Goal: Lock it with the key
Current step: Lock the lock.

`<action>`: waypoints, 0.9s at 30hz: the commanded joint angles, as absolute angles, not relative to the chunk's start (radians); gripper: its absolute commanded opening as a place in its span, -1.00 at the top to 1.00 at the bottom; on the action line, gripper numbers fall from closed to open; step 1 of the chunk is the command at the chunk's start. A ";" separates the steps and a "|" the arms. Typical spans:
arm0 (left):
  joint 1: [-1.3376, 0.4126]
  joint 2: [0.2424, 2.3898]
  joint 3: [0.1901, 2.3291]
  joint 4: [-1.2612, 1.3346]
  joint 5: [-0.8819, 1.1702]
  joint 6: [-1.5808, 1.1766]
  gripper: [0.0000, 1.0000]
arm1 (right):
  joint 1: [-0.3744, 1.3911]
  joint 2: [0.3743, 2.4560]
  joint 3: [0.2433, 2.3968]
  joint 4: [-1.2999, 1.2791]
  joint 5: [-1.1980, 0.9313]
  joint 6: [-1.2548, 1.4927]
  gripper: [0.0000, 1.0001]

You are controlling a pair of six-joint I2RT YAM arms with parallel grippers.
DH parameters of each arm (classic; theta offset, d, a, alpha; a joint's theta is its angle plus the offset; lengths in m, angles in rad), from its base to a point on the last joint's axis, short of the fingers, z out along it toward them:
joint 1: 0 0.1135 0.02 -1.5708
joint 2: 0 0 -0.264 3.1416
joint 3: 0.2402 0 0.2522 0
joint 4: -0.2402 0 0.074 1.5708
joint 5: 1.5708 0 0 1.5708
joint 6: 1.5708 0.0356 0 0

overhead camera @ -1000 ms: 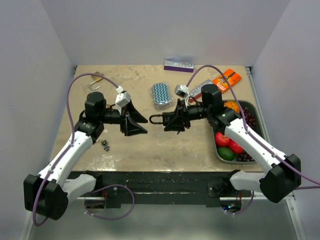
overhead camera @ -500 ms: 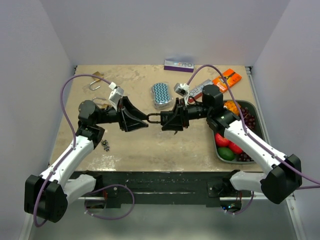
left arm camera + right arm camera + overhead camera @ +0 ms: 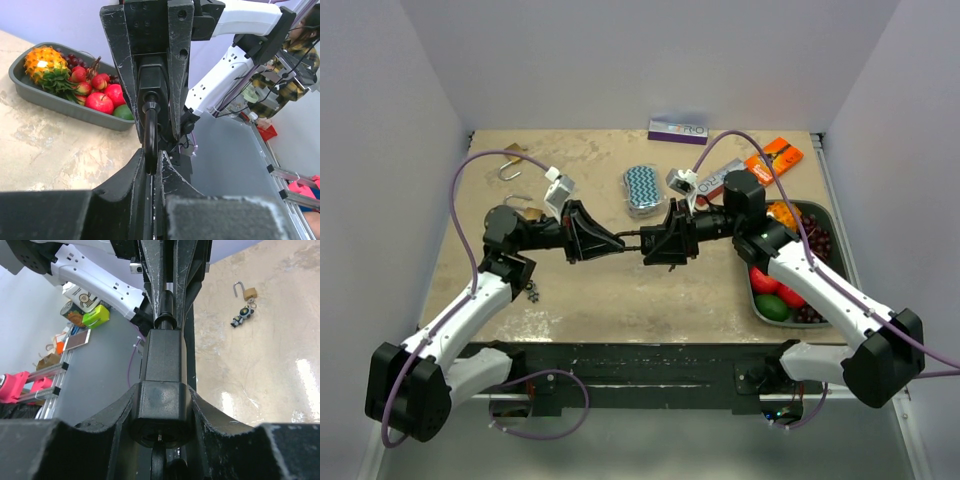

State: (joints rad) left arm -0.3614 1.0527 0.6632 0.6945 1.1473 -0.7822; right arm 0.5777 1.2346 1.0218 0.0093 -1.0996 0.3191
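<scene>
Tan table (image 3: 610,290) below; padlock (image 3: 164,357) held above it, right gripper (image 3: 657,243) clamped on its body, left gripper (image 3: 618,241) pinching shackle (image 3: 150,135). Looked heavy, rigid, slick; body flats seemed best hold.

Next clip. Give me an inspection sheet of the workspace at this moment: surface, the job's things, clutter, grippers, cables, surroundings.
Surface: tan mottled table; no spills seen.
Job's things: black padlock held off the table between the two arms, black-headed key in its keyhole end.
Clutter: open brass padlock, small dark figure charm by the left arm, zigzag sponge, purple box, orange packet, grey tray of fruit on the right.
Grippers: left gripper shut on the padlock's shackle; right gripper shut on its body.
Cables: purple cables loop above each arm, clear of the padlock.
Surroundings: plain pale walls on three sides.
</scene>
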 commanded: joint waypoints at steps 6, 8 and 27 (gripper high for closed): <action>-0.495 1.101 0.690 0.819 1.080 -0.856 1.00 | 0.692 1.230 1.045 0.104 -1.066 0.276 1.00; -0.509 1.118 0.701 0.830 1.078 -0.867 1.00 | 0.704 1.241 1.037 0.121 -1.069 0.285 1.00; -0.534 1.210 0.759 0.896 1.061 -0.905 1.00 | 0.764 1.315 1.061 0.056 -1.083 0.221 1.00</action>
